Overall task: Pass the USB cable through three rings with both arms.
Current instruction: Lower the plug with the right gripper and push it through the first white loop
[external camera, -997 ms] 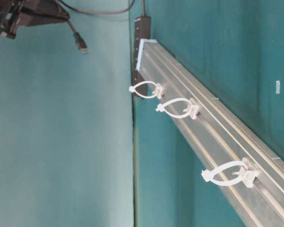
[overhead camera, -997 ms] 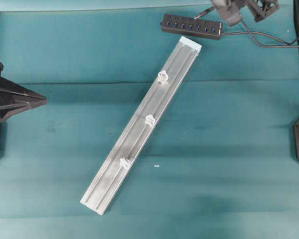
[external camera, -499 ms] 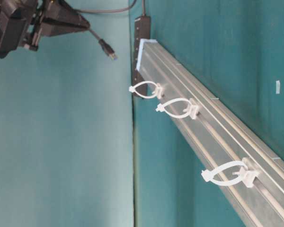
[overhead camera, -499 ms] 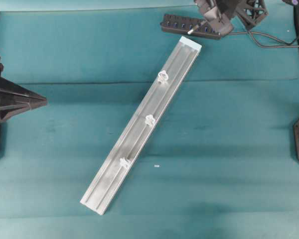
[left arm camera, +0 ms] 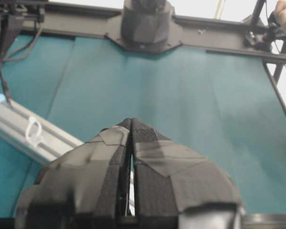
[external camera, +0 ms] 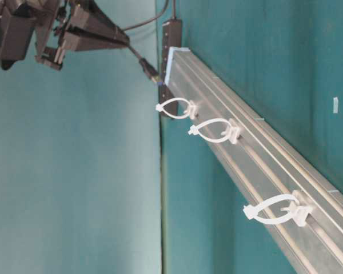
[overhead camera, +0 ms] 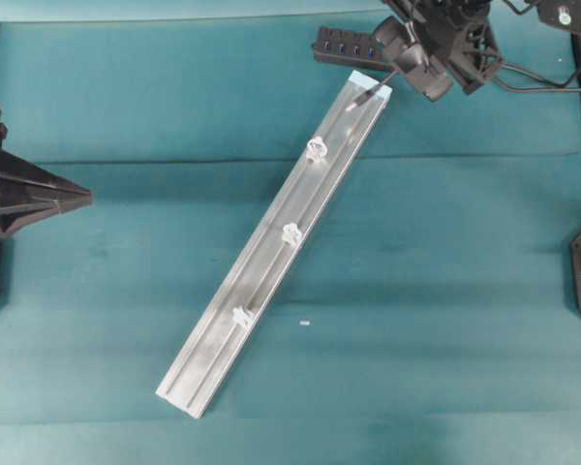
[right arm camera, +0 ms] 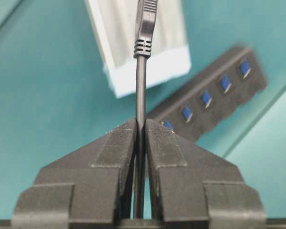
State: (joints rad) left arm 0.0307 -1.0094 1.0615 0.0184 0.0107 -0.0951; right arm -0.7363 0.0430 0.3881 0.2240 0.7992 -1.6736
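Observation:
My right gripper (overhead camera: 399, 66) (right arm camera: 140, 125) (external camera: 126, 43) is shut on the USB cable (right arm camera: 140, 86), a short way behind its plug. The plug (overhead camera: 361, 97) (external camera: 149, 69) hangs over the far end of the silver rail (overhead camera: 261, 281) and points along it, short of the nearest ring. The three rings (overhead camera: 317, 148) (overhead camera: 291, 232) (overhead camera: 241, 316) stand spaced along the rail, seen as whitish loops (external camera: 174, 107) (external camera: 211, 130) (external camera: 271, 210) in the table-level view. My left gripper (overhead camera: 85, 199) (left arm camera: 131, 121) is shut with nothing in it, at the table's left edge, far from the rail.
The black hub (overhead camera: 344, 46) (right arm camera: 214, 95) with blue ports lies just beyond the rail's far end, under my right arm. Loose cord trails off at the top right (overhead camera: 533, 77). A small white scrap (overhead camera: 305, 323) lies on the teal cloth beside the rail.
My right gripper has carried the plug down and left, from above the hub to over the rail's far end. The left arm has not moved.

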